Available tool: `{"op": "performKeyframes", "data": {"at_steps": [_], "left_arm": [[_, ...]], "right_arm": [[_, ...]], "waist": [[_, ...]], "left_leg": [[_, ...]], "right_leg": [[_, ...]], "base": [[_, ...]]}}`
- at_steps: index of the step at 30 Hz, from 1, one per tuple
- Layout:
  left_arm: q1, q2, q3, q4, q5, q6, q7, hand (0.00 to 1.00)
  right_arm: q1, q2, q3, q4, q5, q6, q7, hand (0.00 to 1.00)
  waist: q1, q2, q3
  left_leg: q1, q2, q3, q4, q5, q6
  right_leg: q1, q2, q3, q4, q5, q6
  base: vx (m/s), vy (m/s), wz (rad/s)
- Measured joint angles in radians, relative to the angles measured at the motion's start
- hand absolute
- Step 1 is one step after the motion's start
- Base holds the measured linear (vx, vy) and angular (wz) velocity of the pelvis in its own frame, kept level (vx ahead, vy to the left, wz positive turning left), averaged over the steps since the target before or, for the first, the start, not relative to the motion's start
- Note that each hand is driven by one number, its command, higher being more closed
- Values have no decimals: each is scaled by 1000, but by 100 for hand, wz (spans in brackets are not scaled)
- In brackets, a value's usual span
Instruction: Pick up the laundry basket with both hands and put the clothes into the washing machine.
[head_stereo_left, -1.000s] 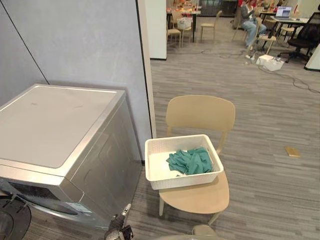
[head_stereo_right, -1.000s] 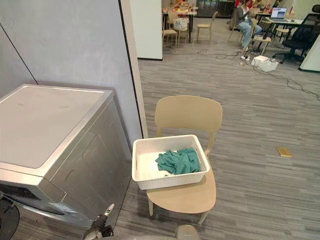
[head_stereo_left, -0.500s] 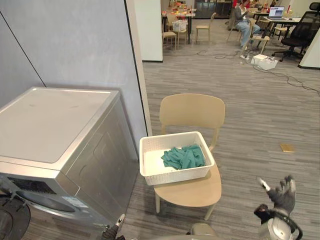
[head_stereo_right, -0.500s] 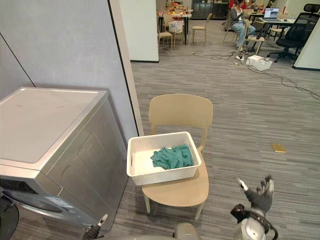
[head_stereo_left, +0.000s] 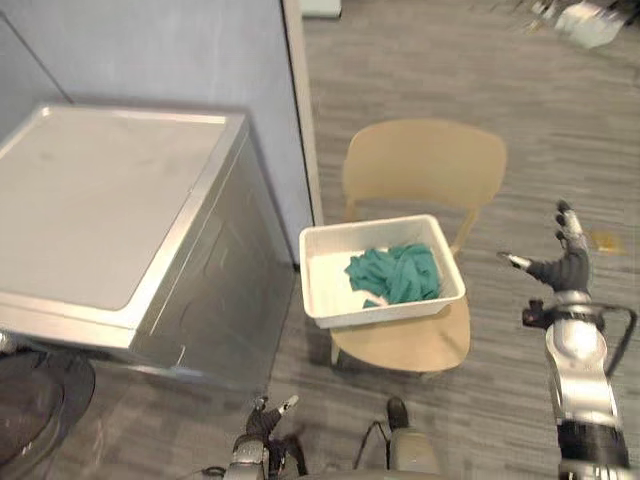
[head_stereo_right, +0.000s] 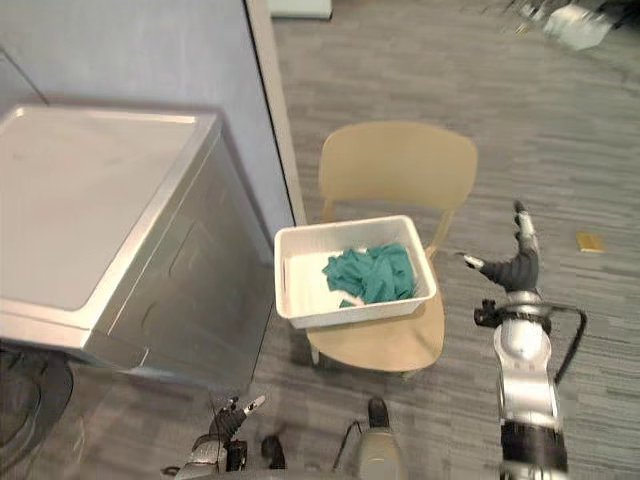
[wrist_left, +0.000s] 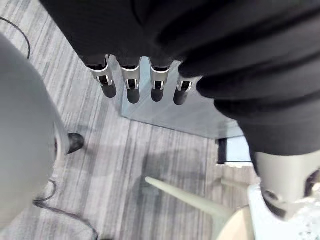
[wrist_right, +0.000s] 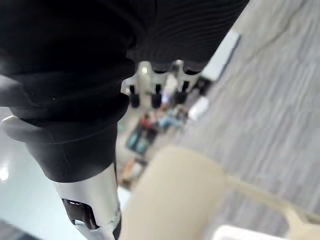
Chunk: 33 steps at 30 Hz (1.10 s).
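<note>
Floor (head_stereo_left: 420, 60): grey plank-pattern covering, laid throughout. Wall (head_stereo_left: 150, 50): plain blue-grey panel, closed at its right end by a pale upright edge strip (head_stereo_left: 305, 130). Chair (head_stereo_left: 425, 165) — one, tan, with curved backrest and rounded seat, stood near the wall's end. Small flat tan object (head_stereo_right: 589, 241) — left on the floor to the chair's right, well apart from it.

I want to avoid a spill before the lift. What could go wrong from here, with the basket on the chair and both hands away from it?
1. The laundry basket seems to overhang the chair seat on the washing machine side; a push from the right hand alone may tip it off.
2. The left hand hangs far lower than the right, so an uneven grasp may tilt the basket and spill the clothes.
</note>
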Motion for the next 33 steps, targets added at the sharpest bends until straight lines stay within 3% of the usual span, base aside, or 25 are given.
{"op": "performKeyframes", "data": {"at_steps": [2, 7, 15, 20, 28, 33], "left_arm": [[-16, 32, -16, -1, -25, -2, 0, 0], [-36, 84, -19, 2, -61, -3, 5, 0], [-84, 102, -53, -6, -93, -16, 15, 0], [-121, 116, -95, -27, -114, -22, 26, 0], [-130, 124, -138, -94, -130, -40, 43, 0], [-137, 127, -135, -125, -138, -43, 51, 0]], "right_arm": [[-143, -93, 109, 156, 2, 5, 32, 0], [-304, -210, 256, 293, 2, 15, 78, 0], [-377, -258, 413, 359, -14, 23, 108, 0], [-429, -287, 482, 456, -91, 24, 122, 0], [-497, -329, 528, 522, -158, 14, 120, 0], [-544, -339, 531, 590, -191, 26, 110, 0]], "waist": [[8, 13, 43], [28, 30, 138], [31, 30, 219], [48, 30, 266], [60, 29, 276], [84, 29, 277]], "left_leg": [[-51, -8, -29, 22, 0, 0], [-113, -12, -61, 40, 0, 1], [-164, -12, -85, 69, -1, 1], [-205, -11, -93, 90, -1, 1], [-280, -9, -110, 115, 1, 3], [-345, -9, -119, 119, 13, 6]], "right_leg": [[-31, -6, -2, -10, 16, -1], [-69, -5, -4, -25, 37, -9], [-101, -4, -8, -20, 41, -11], [-137, -3, -8, -1, 41, -11], [-195, -3, -28, 18, 41, -11], [-259, -4, -36, 40, 41, -11]], "base": [[-34, 26, 14], [-32, 5, 8], [-24, 2, 4], [-38, 3, 4], [-23, -3, 8], [-36, -18, 9]]}}
